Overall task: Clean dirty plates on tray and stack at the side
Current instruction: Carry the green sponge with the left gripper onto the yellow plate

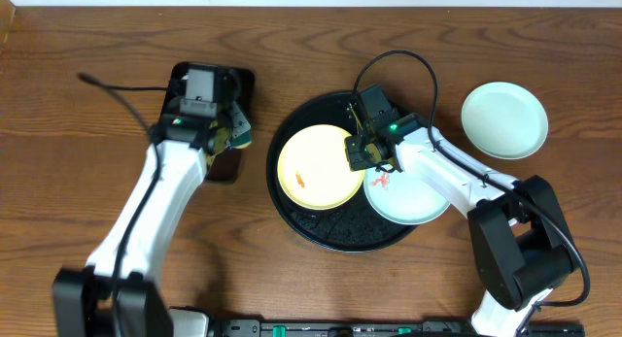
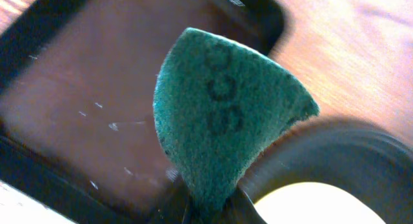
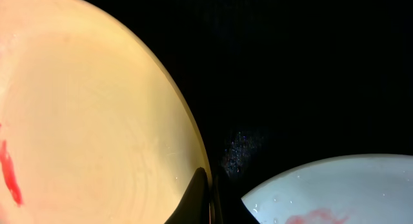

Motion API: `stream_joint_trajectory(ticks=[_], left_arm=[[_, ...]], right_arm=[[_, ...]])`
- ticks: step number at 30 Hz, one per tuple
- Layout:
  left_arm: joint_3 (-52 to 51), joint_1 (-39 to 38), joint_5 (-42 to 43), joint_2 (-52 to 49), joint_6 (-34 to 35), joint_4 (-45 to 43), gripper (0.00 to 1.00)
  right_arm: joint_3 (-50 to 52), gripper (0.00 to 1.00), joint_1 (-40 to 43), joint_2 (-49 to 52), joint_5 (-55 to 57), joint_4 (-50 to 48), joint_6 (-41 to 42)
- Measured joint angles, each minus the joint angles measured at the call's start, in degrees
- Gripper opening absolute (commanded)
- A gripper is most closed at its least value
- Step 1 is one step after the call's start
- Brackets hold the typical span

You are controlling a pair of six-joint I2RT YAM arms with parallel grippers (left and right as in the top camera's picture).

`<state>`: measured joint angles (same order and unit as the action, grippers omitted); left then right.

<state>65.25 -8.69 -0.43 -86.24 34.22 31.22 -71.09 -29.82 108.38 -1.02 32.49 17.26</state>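
L. end effector (image 2: 208, 210) pinches green scouring pad (image 2: 226, 121) over small rect. tray (image 2: 58, 88) — R. end effector (image 3: 205, 201) clamps rim of yellow plate (image 3: 84, 121) on round tray (image 3: 310, 69).

The tray (image 1: 335, 235) is speckled black, the yellow plate (image 1: 316, 167) and mint plate (image 1: 413, 199) red-smeared, the sponge (image 2: 219, 114) green.

White shells were worn by both the left arm (image 1: 155, 196) and the right arm (image 1: 442, 172), with black motor blocks at the joints. A small green light (image 1: 392, 126) was lit on each wrist. Thin black cables (image 1: 403, 60) were looped above the wrists. Bulky black bases (image 1: 520, 245) were set by the front edge.
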Motion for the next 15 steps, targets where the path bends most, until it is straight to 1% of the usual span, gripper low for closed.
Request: stream_joint_trajectory(ticks=[3, 6, 10, 15], left_arm=[[0.0, -0.57, 5.9, 2.49, -0.04, 2.25, 0.07], [0.0, -2.43, 9.27, 2.29, 0.46, 4.5, 0.08], [0.0, -6.56, 11.5, 0.57, 2.89, 5.16, 0.08], [0.0, -13.09, 12.31, -2.54, 5.14, 3.85, 0.08]], right_arm=[[0.02, 0.01, 0.0, 0.0, 0.0, -0.26, -0.37], [0.02, 0.01, 0.0, 0.0, 0.0, -0.37, -0.59], [0.02, 0.01, 0.0, 0.0, 0.0, -0.68, -0.85], [0.57, 0.01, 0.0, 0.0, 0.0, -2.71, -1.03]])
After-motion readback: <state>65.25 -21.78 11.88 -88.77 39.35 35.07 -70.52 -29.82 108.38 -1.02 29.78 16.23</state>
